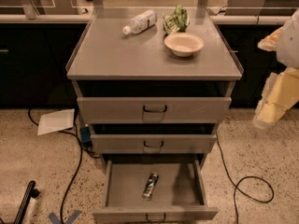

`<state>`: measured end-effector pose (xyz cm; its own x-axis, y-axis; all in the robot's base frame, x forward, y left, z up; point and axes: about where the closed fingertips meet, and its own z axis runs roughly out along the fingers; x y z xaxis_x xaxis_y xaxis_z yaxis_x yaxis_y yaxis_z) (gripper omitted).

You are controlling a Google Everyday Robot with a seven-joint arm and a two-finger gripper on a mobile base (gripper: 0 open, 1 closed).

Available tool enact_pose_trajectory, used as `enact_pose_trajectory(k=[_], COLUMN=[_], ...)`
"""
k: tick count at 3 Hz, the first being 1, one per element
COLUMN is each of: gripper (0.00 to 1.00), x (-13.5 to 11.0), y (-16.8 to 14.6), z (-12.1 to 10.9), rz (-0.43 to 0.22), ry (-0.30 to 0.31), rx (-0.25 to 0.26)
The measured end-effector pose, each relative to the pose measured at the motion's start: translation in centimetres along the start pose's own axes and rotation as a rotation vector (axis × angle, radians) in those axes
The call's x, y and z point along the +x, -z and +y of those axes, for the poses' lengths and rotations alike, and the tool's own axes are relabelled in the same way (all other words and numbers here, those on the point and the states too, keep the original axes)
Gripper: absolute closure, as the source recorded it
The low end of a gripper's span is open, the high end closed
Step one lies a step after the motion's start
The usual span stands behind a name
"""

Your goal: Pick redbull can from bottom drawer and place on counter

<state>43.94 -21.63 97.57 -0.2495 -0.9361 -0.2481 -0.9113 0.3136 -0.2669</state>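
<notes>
Ok, silver-blue redbull can [150,185], flat, hand [265,116] rt

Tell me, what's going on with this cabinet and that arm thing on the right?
A robot is meant to fetch the slim can and set it on the counter. Right now the can lies untouched on its side in the open bottom drawer. The robot's hand hangs off to the right of the cabinet, clear of it. A plastic bottle, a bowl and a crumpled green wrapper sit on the counter.
</notes>
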Motion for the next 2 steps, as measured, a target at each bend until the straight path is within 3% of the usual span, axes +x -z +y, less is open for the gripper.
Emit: enact_pose_trajectory(k=[1,2], gripper=[0.00,0.00], x=[0.5,1.1], y=[-1.7,-5.3], z=[1.6,1.9], rz=[-0.089,-0.174], ry=[-0.185,-0.442], rx=[0.027,0.038])
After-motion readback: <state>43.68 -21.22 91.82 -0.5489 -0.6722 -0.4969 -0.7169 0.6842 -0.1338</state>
